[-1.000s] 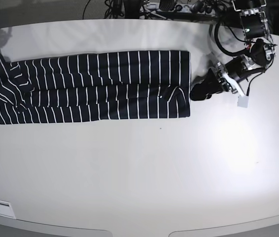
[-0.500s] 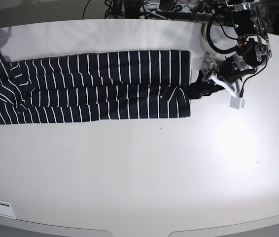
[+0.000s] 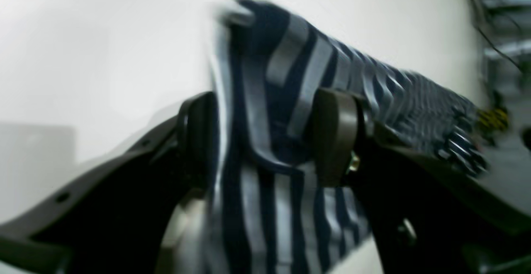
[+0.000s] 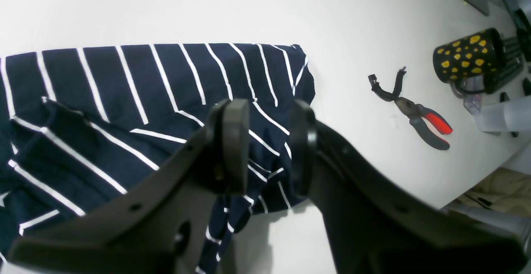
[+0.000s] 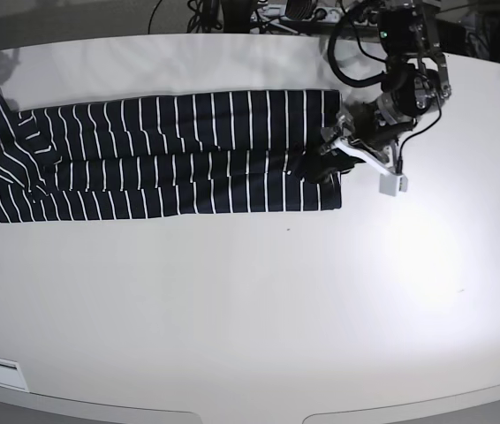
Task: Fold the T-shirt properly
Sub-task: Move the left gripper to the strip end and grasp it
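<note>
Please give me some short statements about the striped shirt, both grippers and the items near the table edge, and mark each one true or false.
1. The left gripper has T-shirt fabric between its fingers. True.
2. The T-shirt lies crumpled in a ball. False: it lies in a long flat band on the table.
3. Red-handled pliers lie on the table. True.
4. The right gripper is clamped shut on the mug. False: its fingers stand apart above the T-shirt, and the mug is away from it.
</note>
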### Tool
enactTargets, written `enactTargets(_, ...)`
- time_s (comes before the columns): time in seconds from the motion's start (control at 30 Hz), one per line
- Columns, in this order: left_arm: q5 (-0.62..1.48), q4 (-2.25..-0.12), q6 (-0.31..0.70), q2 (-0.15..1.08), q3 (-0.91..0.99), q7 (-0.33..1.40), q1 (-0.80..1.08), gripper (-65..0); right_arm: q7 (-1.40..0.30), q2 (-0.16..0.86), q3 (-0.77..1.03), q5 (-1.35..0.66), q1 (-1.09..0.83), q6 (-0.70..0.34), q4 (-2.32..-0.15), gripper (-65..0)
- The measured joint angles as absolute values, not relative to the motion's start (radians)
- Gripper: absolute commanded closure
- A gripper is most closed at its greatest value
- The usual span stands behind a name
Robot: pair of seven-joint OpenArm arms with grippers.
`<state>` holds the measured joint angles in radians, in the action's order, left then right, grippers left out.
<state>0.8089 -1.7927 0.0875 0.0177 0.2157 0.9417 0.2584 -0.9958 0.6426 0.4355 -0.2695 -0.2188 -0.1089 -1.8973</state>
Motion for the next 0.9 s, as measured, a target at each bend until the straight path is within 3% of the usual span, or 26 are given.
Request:
enactTargets(0.43,0.826,-1.793,0.089,-0.038,0.201,0.932,0.281,-37.3,-0.996,0.682,0.435,-0.27,-0.218,-0.108,-1.897,-19.8)
enactTargets(0.8,0.7,-1.783,0.067,-0.056,0.196,0.923,0.202,-37.3,-1.0,0.685,0.435,-0.266,-0.218,-0.108,-1.897,-19.8)
enactTargets(0.87,0.688,-1.784,0.054,-0.056,0.196,0.913,0.201,-33.5,-1.002,0.685,0.435,-0.266,-0.219,-0.108,-1.897,-19.8)
enactTargets(0.9,0.672,-1.784,0.031,-0.056,0.196,0.908,0.201,-27.1,-1.004,0.685,0.435,-0.266,-0.219,-0.108,-1.897,-19.8)
